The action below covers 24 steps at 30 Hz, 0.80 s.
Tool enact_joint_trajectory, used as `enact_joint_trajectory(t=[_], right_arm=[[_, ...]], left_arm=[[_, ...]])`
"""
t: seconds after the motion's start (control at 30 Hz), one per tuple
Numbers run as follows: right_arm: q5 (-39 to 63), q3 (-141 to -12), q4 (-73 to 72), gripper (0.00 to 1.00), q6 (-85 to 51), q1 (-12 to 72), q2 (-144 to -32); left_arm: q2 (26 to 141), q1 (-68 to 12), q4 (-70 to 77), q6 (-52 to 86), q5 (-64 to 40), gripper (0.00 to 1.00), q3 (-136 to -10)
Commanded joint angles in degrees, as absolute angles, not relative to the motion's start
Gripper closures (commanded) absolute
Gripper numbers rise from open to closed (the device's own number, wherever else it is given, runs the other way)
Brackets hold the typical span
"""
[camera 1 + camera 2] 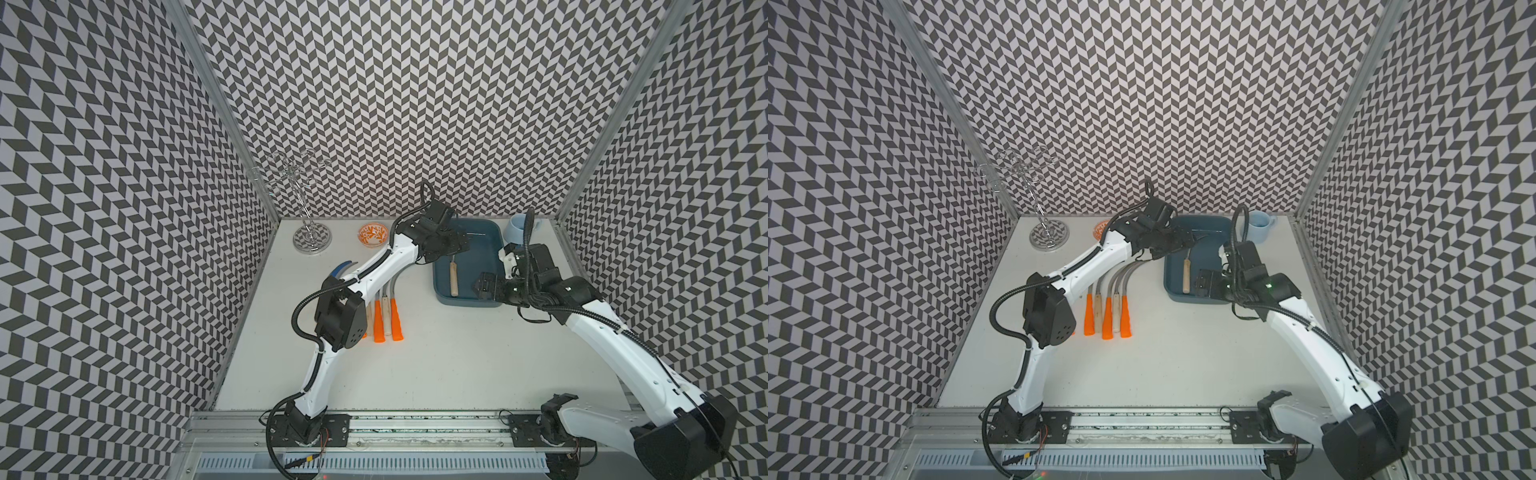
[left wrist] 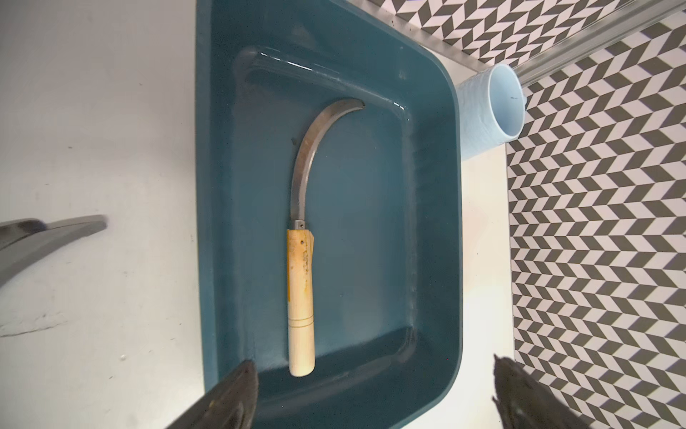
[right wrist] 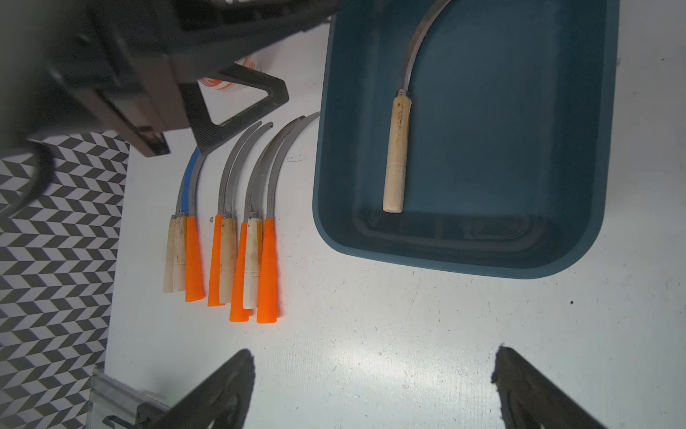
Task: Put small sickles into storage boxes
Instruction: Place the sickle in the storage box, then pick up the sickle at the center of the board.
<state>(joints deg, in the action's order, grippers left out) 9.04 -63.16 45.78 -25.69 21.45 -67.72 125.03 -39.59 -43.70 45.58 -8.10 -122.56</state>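
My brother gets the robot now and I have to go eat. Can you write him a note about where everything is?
Left tool: open and empty, above the dark blue tray.
Right tool: open and empty, over the table close to the tray.
Done: one wooden-handled sickle lies flat inside the tray.
Left: the other sickles, with orange or wooden handles and one blue blade, lie side by side on the table next to the tray. They all need to go in.
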Motion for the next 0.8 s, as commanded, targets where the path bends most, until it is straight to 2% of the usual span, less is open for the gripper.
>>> enact_joint_trajectory(t=[0.0, 0.3, 0.53, 0.77], right_arm=[[11.60, -64.16, 43.88, 0.00, -26.16, 21.17, -68.36], [13.36, -63.37, 42.39, 0.00, -28.04, 22.83, -67.43], [11.62, -63.12, 40.33, 0.00, -31.32, 29.11, -67.33], [10.31, -60.99, 37.08, 0.00, -34.81, 35.24, -67.57]], left_arm=[[119.67, -38.78, -45.36, 44.86, -4.95, 0.00, -118.11], [109.99, -37.35, -48.06, 45.17, -0.20, 0.00, -105.39], [101.52, -37.05, -46.96, 45.09, 5.06, 0.01, -92.36], [96.67, -36.17, -47.09, 45.87, 7.53, 0.05, -82.71]])
